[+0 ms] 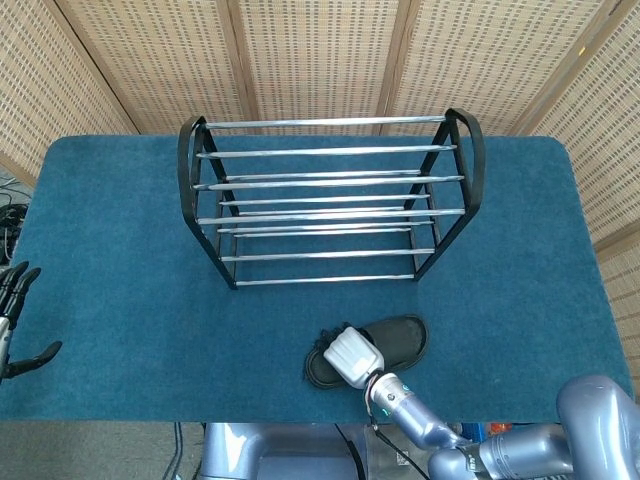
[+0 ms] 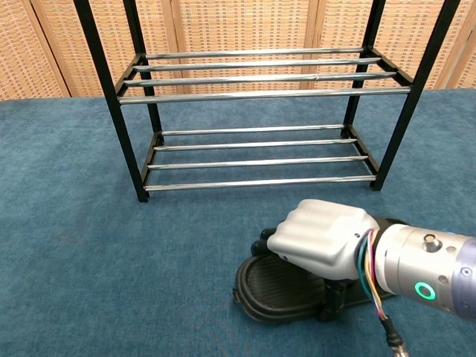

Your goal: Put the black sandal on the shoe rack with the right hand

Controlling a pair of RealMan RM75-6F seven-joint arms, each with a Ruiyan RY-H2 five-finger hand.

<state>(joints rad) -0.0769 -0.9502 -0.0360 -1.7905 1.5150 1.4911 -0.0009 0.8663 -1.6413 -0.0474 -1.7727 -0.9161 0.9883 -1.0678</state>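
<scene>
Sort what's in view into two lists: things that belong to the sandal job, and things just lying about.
Job: black sandal; shoe rack; right hand, fingers curled over the sandal.

Lying about: left hand idle at the table's edge; blue table; wicker screens.
</scene>
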